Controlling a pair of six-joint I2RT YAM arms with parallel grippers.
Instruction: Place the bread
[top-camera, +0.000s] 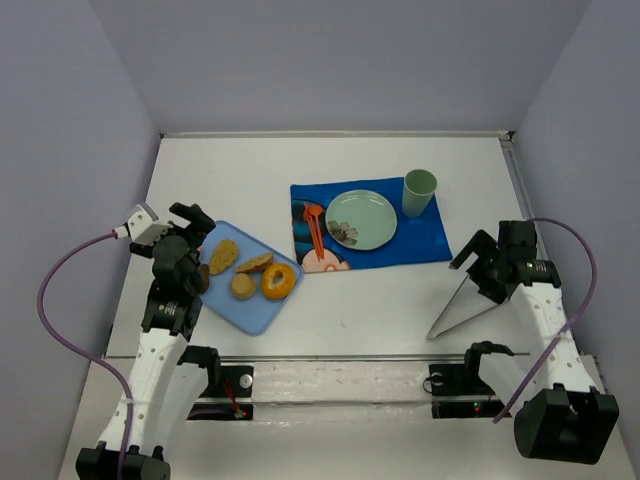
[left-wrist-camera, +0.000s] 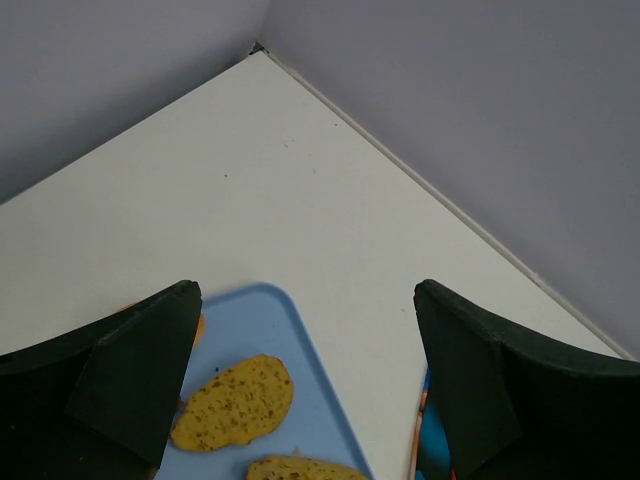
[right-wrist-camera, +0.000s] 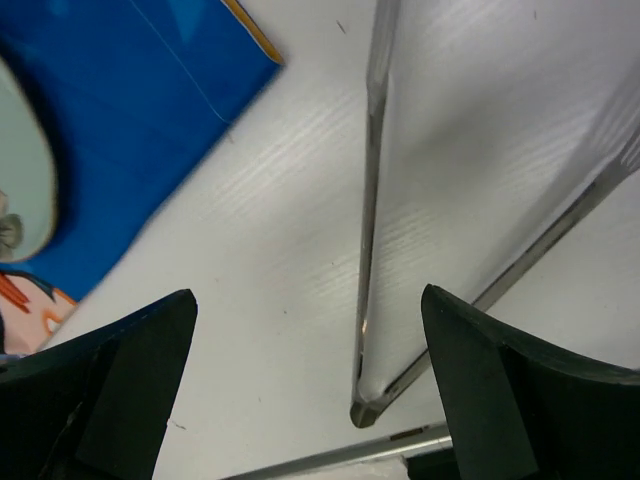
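Well, lower left of top view: bread (top-camera: 278, 281) on blue tray (top-camera: 257, 316) — small bun (top-camera: 243, 286) just beside, oval slice (top-camera: 223, 256) further left. Left gripper (left-wrist-camera: 308, 380) spread wide, empty — right gripper (right-wrist-camera: 310, 390) likewise.

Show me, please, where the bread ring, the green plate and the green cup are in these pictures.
bread ring (top-camera: 291, 284): top view, on the right side of its crust, beside the hole.
green plate (top-camera: 367, 213): top view, on a bare part of its face.
green cup (top-camera: 417, 203): top view, on its outer wall.
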